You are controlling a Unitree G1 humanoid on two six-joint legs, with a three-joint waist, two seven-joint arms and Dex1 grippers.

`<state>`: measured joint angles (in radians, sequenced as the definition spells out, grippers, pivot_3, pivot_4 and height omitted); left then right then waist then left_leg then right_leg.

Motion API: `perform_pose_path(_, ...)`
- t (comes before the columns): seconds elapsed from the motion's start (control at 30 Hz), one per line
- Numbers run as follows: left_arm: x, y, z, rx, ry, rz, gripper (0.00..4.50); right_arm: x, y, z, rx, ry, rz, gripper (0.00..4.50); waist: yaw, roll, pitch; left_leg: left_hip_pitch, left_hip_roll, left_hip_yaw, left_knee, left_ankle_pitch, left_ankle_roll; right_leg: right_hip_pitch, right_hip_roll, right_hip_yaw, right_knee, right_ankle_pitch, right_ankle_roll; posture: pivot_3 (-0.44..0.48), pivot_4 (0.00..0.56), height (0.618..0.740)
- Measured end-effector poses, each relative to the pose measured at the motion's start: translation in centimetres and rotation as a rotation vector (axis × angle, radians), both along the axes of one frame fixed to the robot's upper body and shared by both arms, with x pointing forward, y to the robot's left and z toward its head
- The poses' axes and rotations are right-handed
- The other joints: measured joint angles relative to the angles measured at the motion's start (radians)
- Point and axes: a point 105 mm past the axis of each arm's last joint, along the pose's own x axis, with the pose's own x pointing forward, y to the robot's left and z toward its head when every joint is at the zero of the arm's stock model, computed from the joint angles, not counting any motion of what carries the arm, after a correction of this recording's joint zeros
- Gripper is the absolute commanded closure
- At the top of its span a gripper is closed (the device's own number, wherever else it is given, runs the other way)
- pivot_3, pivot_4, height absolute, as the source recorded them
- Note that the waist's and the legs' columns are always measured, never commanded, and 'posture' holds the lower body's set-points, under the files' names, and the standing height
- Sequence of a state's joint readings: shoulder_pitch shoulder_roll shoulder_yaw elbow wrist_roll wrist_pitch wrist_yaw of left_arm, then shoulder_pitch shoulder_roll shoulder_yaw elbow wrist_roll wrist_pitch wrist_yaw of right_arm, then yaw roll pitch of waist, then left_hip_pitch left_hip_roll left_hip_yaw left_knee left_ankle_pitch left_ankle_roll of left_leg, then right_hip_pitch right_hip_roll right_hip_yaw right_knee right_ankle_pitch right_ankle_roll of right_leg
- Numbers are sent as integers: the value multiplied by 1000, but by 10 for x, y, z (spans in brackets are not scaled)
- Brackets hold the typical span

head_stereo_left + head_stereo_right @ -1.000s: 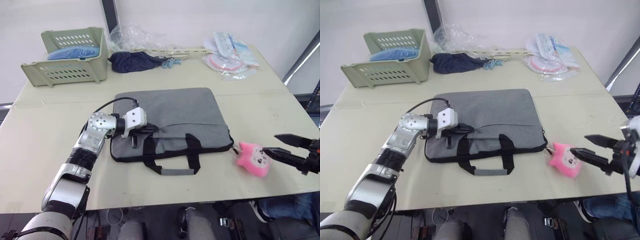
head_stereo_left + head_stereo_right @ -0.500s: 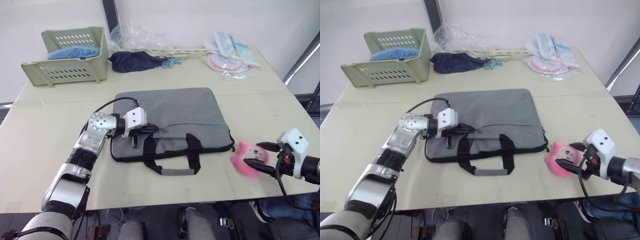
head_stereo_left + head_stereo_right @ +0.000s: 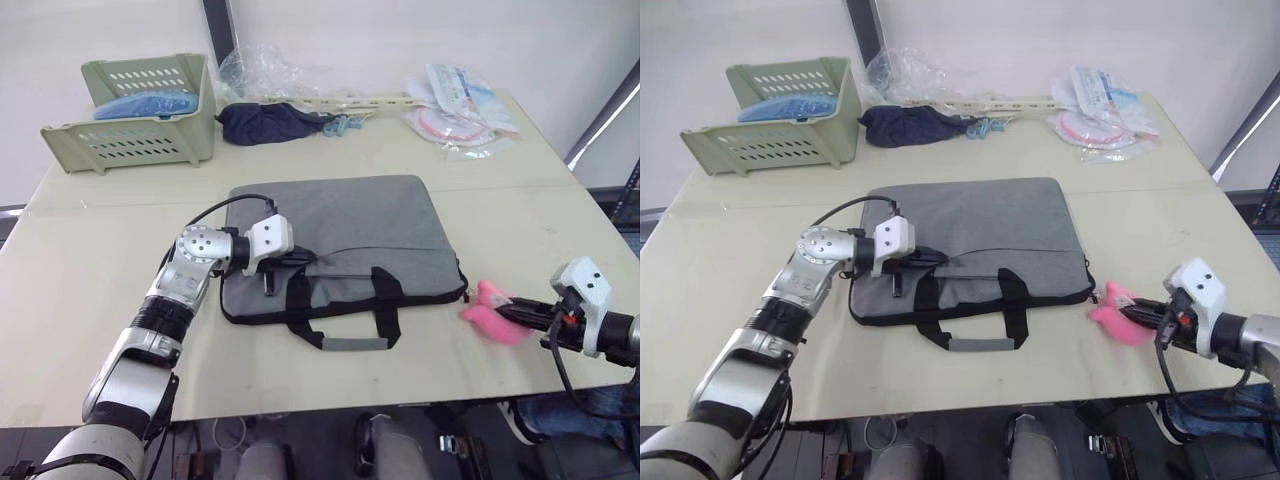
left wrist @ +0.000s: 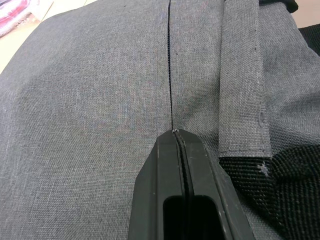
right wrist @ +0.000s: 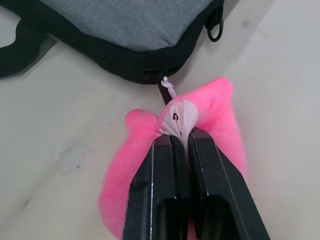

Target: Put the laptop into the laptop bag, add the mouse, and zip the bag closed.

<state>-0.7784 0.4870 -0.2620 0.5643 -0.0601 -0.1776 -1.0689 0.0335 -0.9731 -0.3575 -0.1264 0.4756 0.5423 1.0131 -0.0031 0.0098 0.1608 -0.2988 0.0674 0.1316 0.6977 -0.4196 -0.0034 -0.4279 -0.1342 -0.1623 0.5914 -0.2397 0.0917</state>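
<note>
Zipping looks nearly finished: the right gripper (image 5: 182,142) is clenching the pink plush zipper charm (image 5: 220,117) at the right end of the flat grey fabric laptop bag (image 3: 345,235), while the left gripper (image 4: 179,137) is pressing closed fingers onto the bag's front. The laptop and mouse are presumably sitting inside, unconfirmed; no readable writing is showing.

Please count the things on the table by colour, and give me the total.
Grey: 1, the bag
Pink: 1, the toy
Green: 1, the basket
Dark blue: 1, the cloth
Clear or white plastic: 2, the wrap and the packets
Light blue: 1, the item in the basket
Beige: 1, the long strip
Total: 8
</note>
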Motion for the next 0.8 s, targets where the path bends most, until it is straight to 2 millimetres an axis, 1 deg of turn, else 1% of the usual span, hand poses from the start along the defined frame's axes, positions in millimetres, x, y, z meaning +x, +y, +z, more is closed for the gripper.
perform_pose_path(0.13, -1, 0, -2, 23, -7, -10, 4500, 7, -2, 8, 19, -25, -3, 4404, 1, 0, 0, 0, 0, 0, 0, 0, 0, 0, 0, 0, 0, 0, 0, 0, 150, 740)
perform_pose_path(0.23, -2, 0, -3, 24, -7, -12, 4500, 9, -5, 9, 21, -29, -12, 4404, 1, 0, 0, 0, 0, 0, 0, 0, 0, 0, 0, 0, 0, 0, 0, 0, 150, 740)
perform_pose_path(0.4, -2, 1, -3, 29, -7, -11, 4500, 16, -4, 15, 11, -58, -5, 4404, -1, 1, 0, 0, 0, 0, 0, 0, 0, 0, 0, 0, 0, 0, 0, 0, 150, 740)
perform_pose_path(0.7, -2, 3, -3, 35, -8, -12, 4500, 33, -6, 17, -39, -96, -4, 4404, -4, 1, -1, 0, 0, 1, 0, 0, 0, 0, 0, 0, 0, 0, 0, 0, 150, 740)
perform_pose_path(0.8, -3, 4, -2, 39, -10, -13, 4500, 36, -7, 19, -51, -111, -1, 4404, -6, 2, -1, 0, 0, 1, 0, 0, 0, 0, 0, 0, 0, 0, 0, 0, 150, 740)
